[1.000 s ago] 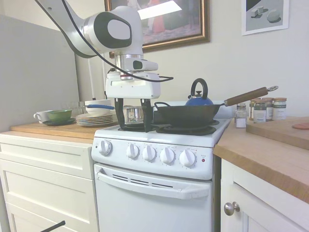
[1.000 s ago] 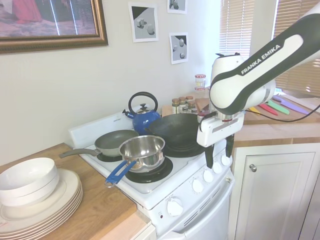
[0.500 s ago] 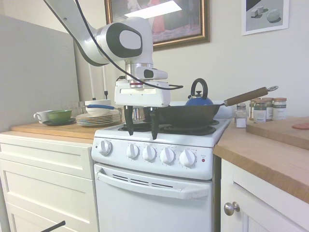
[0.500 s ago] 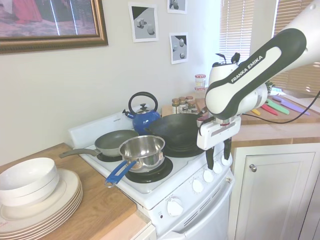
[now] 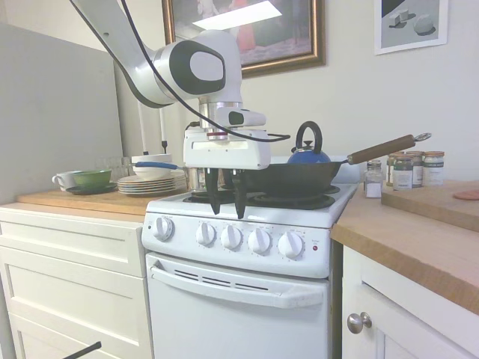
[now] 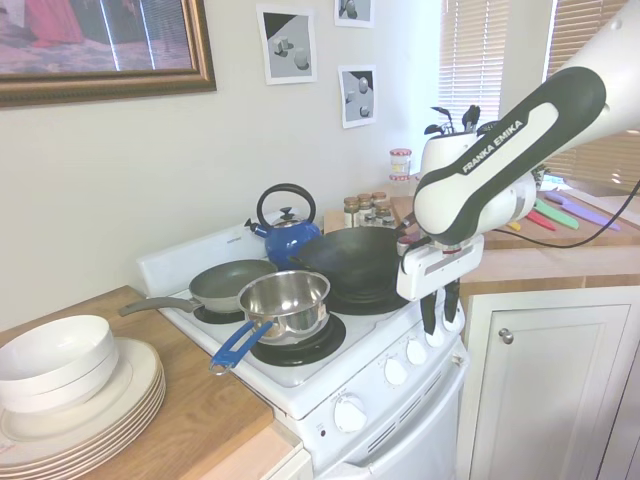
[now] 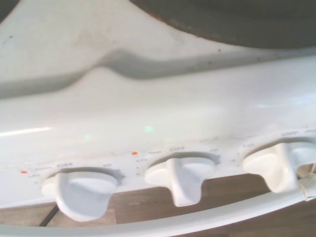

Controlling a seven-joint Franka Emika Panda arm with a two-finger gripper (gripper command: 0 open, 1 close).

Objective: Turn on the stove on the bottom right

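Observation:
The white stove (image 5: 239, 299) carries a row of round white knobs (image 5: 259, 240) on its front panel, with a small red light (image 5: 314, 247) at the right end. My gripper (image 5: 227, 213) hangs fingers-down just above the panel, over the middle knobs, open and holding nothing. From the other side the gripper (image 6: 442, 328) stands just in front of the right-hand knobs (image 6: 416, 351). The wrist view looks down on three knobs (image 7: 180, 180), each with an OFF mark behind it.
A black wok (image 5: 288, 178) with a wooden handle, a blue kettle (image 5: 308, 153), a steel saucepan (image 6: 285, 300) and a grey frying pan (image 6: 235, 282) sit on the burners. Stacked plates (image 6: 80, 395) lie on the left counter. Spice jars (image 5: 412, 168) stand on the right.
The gripper has moved right along the stove's front edge and sunk closer to the knob panel. The gap between its fingers looks narrower.

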